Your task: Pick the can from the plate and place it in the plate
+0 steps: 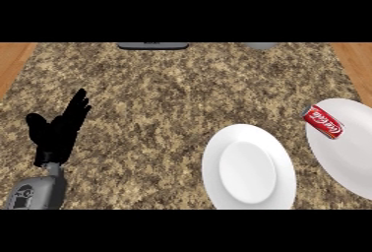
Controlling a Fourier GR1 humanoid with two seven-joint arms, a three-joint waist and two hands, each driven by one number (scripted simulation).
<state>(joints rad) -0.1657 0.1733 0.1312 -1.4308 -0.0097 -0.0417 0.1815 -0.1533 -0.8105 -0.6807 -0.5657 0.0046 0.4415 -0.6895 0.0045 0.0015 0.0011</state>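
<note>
A red can (323, 121) with white lettering lies on its side on the left rim of a white plate (349, 152) at the right edge of the head view. A second white plate (248, 167) sits bare just left of it, near the counter's front. My left hand (56, 129) stands open at the far left, fingers straight and pointing up, well apart from both plates and the can. My right hand does not show.
The speckled granite counter (167, 93) spans the view, with wooden floor at both upper corners. A dark flat object (152, 46) and a grey object (259, 46) sit at the counter's far edge.
</note>
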